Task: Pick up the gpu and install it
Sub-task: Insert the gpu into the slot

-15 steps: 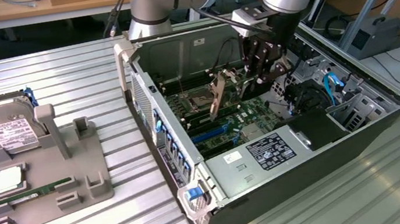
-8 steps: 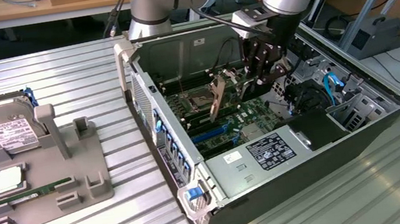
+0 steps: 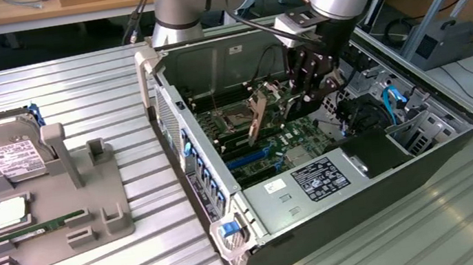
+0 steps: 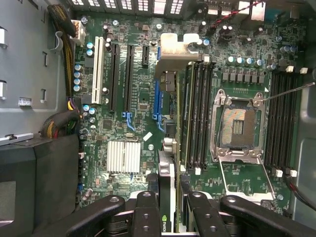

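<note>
One gpu (image 3: 258, 119), edge-on at frame centre, clamped in pincer (image 3: 303, 95) inside PC case (image 3: 181, 123), hovering over motherboard (image 4: 143, 106). Imo: keep card vertical, line edge w/ blue PCIe slot (image 4: 157, 101), bracket toward rear, press evenly.
</note>
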{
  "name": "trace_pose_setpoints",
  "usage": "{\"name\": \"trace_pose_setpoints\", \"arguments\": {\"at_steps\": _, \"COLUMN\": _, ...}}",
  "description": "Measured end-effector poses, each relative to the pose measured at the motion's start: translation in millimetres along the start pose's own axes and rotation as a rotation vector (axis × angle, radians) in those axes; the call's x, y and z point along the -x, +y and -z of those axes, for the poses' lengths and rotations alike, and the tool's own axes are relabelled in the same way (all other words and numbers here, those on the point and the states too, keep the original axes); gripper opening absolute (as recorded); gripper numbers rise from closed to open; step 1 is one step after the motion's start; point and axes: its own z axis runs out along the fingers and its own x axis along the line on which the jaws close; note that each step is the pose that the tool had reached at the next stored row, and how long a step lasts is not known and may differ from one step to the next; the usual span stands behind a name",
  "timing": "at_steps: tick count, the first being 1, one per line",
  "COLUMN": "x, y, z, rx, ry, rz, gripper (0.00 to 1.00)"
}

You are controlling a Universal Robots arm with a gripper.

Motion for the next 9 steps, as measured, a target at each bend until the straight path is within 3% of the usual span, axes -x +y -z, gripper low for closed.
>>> {"name": "trace_pose_setpoints", "arguments": {"at_steps": 9, "x": -1.4, "y": 0.0, "z": -2.7, "rx": 0.0000, "ry": 0.0000, "rz": 0.000, "gripper": 0.27}}
